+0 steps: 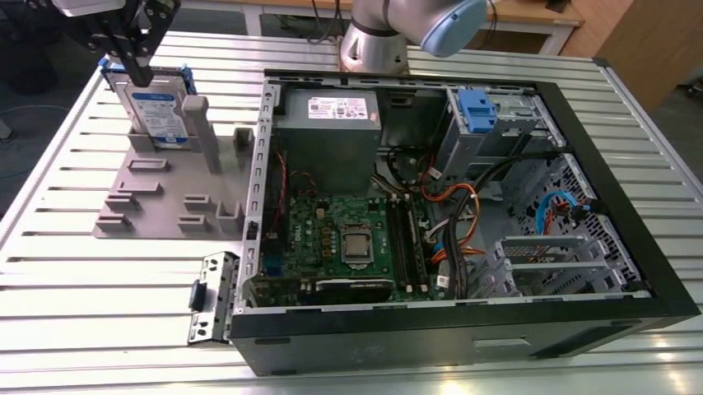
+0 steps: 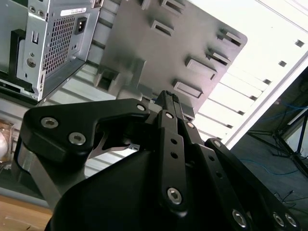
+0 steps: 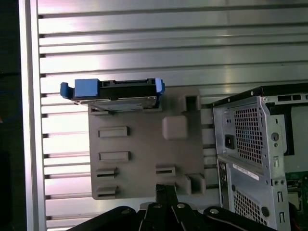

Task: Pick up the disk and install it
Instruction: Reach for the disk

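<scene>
Slatted metal desk point(image 1: 99, 329). A grey holder plate point(image 1: 165, 193) lies flat toward the exterior view's left. An open computer case point(image 1: 439, 347) lies beside it, a small metal bracket point(image 1: 216, 296) at its corner.

Light glares off a ribbed metal table point(image 1: 99, 329), what may be wooden furniture point(image 1: 643, 41) behind, dark floor point(image 1: 13, 140) beside

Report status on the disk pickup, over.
Black claw shut, empty, over grey slotted holder plate. Silver hard drive with blue rails upright in it, ungrasped. Nothing blocking.
</scene>
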